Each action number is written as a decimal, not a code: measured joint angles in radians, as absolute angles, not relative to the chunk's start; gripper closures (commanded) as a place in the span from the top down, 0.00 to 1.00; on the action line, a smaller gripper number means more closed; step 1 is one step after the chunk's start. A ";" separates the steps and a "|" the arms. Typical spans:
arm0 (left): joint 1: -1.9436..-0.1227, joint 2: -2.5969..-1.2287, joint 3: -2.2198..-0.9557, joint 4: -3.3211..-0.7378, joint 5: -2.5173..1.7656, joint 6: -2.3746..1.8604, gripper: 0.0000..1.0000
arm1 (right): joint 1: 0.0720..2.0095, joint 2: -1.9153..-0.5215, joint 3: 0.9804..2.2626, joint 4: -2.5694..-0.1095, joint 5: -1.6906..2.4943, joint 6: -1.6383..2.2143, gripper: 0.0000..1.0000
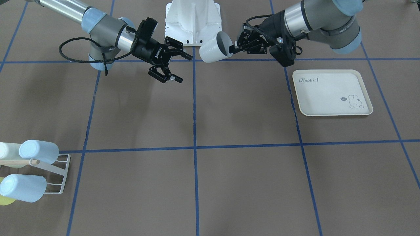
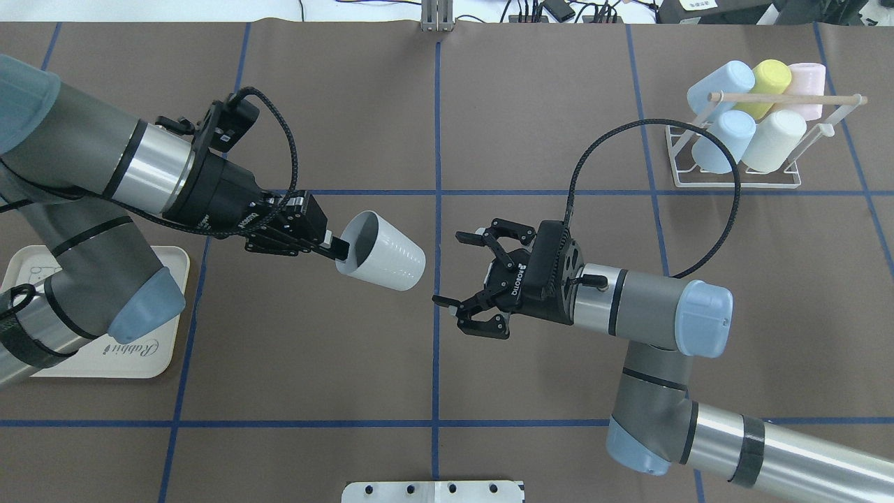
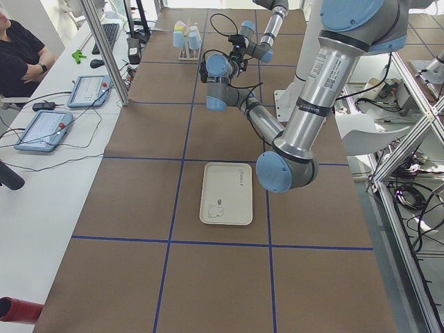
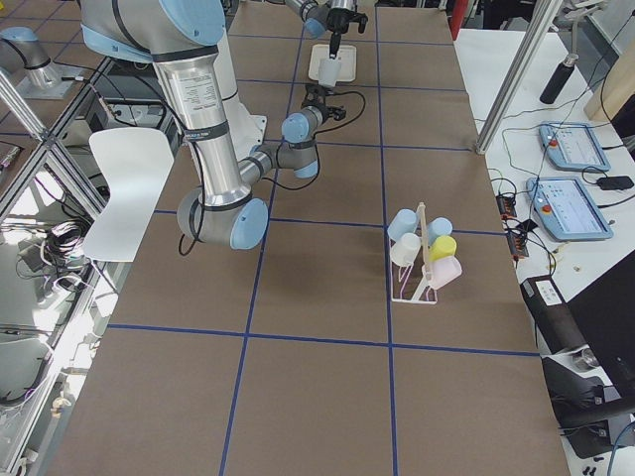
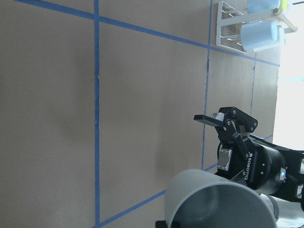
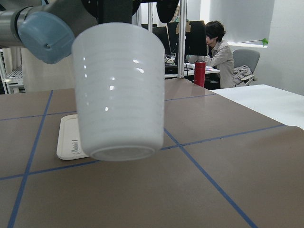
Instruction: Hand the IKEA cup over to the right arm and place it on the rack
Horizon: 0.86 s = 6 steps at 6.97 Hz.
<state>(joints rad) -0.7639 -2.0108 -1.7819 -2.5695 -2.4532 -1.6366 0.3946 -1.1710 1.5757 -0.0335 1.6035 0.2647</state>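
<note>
Overhead view, read left to right.

1. The rabbit-printed tray (image 2: 105, 363) lies at 8 o'clock on the table (image 2: 545, 126), partly under the left arm, with nothing seen on it.
2. The left gripper (image 2: 337, 249) is clamped on the rim of the white IKEA cup (image 2: 387, 260), one finger inside the mouth and one outside.
3. The cup hangs clear above the table, just to the 9 o'clock side of the centre line. It lies nearly on its side, with its base pointing toward 3 o'clock.
4. The right gripper (image 2: 452, 269) faces that base from 3 o'clock. It is spread wide, holds nothing and is near the cup but apart from it.
5. The rack (image 2: 733, 183) stands at 2 o'clock, with its wooden dowel (image 2: 789, 99) on top and pastel cups (image 2: 723, 140) already on it.

Assessment: the cup appears to be light, rigid plastic. Its wall is glossy, faintly ribbed and tapered, so it is probably slippery and could slide toward the narrow end. The rim is occupied, so the free hold is across the wall near the base, squarely seated before the rim grip lets go.
</note>
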 measured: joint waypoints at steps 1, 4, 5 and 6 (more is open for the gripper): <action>-0.755 -2.031 -1.758 -2.570 -2.452 -1.638 0.00 | 0.390 -1.170 1.576 -0.033 1.603 0.255 0.98; -0.741 -2.076 -1.711 -2.570 -2.451 -1.638 0.00 | 0.387 -1.162 1.575 -0.032 1.603 0.250 0.98; -0.735 -2.082 -1.703 -2.570 -2.449 -1.638 0.00 | 0.385 -1.160 1.575 -0.032 1.603 0.249 0.99; -0.725 -2.087 -1.695 -2.570 -2.438 -1.638 0.00 | 0.384 -1.157 1.575 -0.032 1.603 0.249 0.98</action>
<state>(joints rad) -0.7246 -2.0867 -1.6949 -2.5702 -2.4378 -1.6383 0.3844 -1.1569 1.5754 -0.0322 1.6030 0.2487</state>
